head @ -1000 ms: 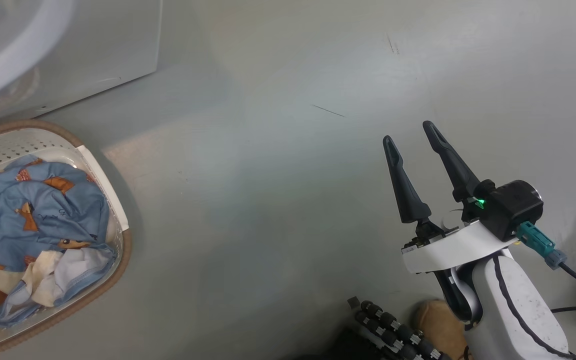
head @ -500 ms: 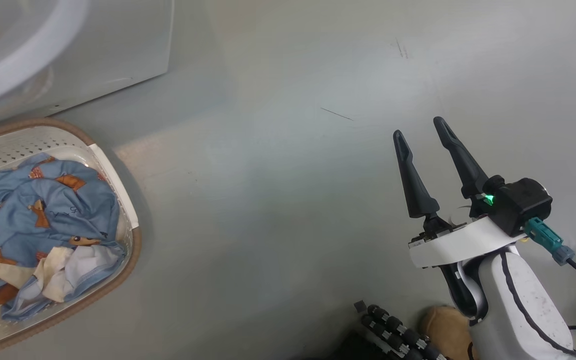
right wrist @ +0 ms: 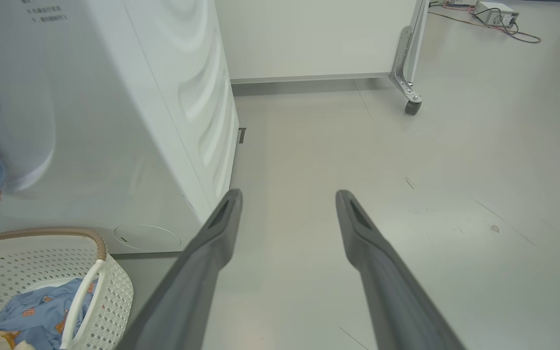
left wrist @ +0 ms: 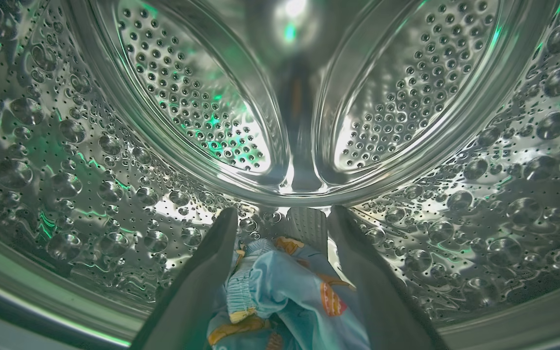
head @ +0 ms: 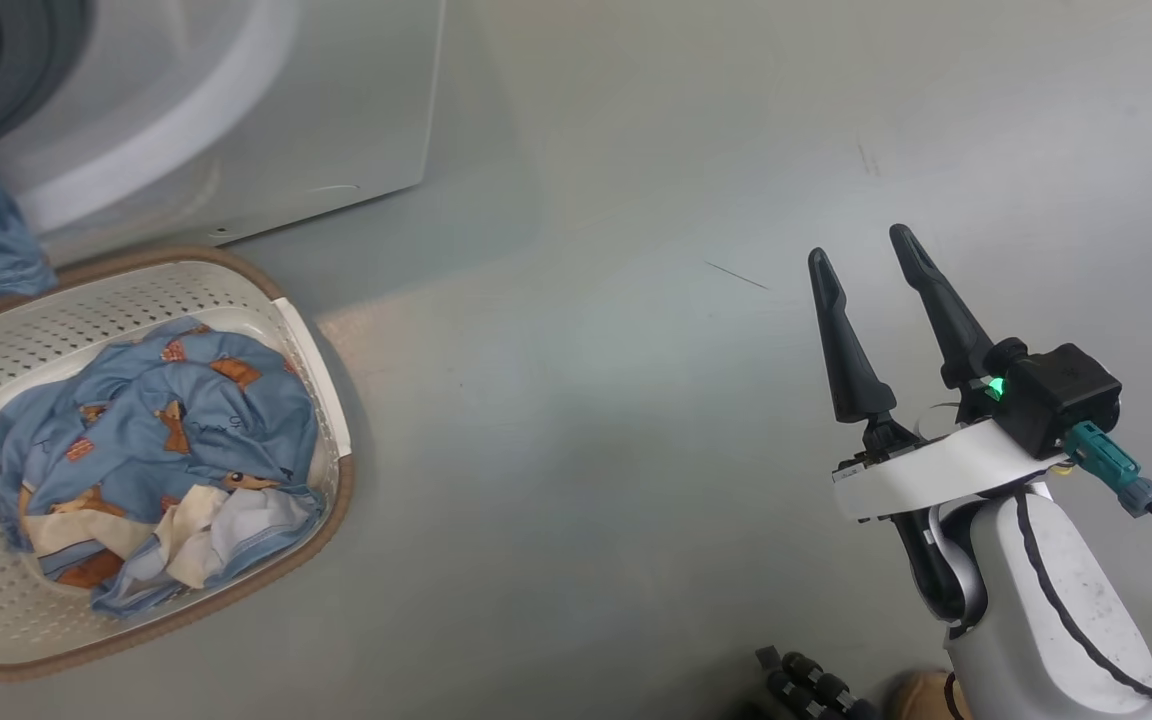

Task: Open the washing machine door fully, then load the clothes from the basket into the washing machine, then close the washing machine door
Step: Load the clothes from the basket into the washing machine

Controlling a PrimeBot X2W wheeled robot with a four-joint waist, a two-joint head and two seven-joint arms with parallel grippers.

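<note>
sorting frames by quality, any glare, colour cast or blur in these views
Left wrist view: green-tinted glints and glare on the drum, wide-angle bending, left gripper soft. Head view: even light, bright patch on the floor by the basket. Right wrist view: evenly lit, right gripper slightly soft.

basket (head: pixel 344 492) cut off at left edge, washing machine (head: pixel 336 120) — top cropped

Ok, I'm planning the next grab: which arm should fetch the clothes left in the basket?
Probably left: the left gripper, open inside the washing machine, is beside the basket of clothes; the right gripper hangs open off across the floor.
</note>
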